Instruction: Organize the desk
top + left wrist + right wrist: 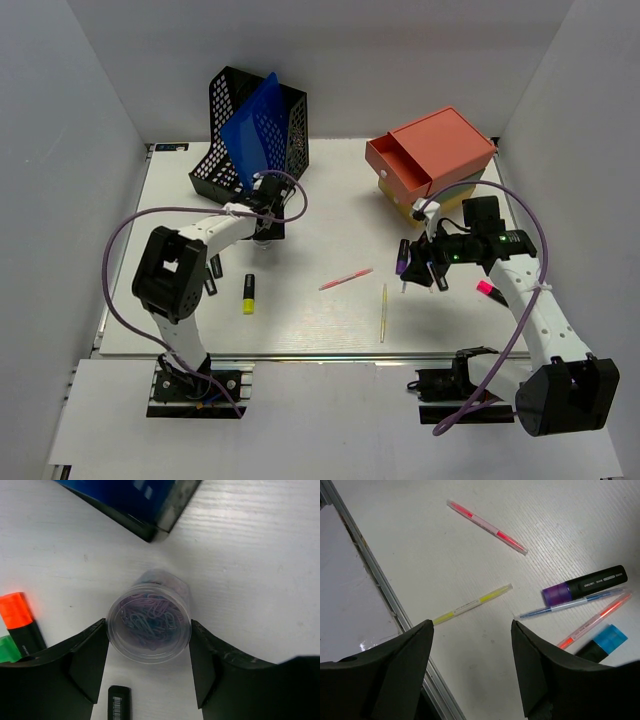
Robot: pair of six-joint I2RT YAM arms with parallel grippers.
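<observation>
The desk (330,320) lies flat and fills the space between the walls. The left tool (149,652) stands over a clear jar (149,622) of paper clips, one finger on each side; they most likely press on it. It sits left of the desk's centre, by a black tray (255,130). The right tool (470,652) hangs apart and empty toward the right edge, above a yellow pen (472,603), with a purple marker (584,584) nearby.

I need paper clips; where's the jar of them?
Left wrist view: the jar stands between the left hand's fingers, near the black file rack.
</observation>
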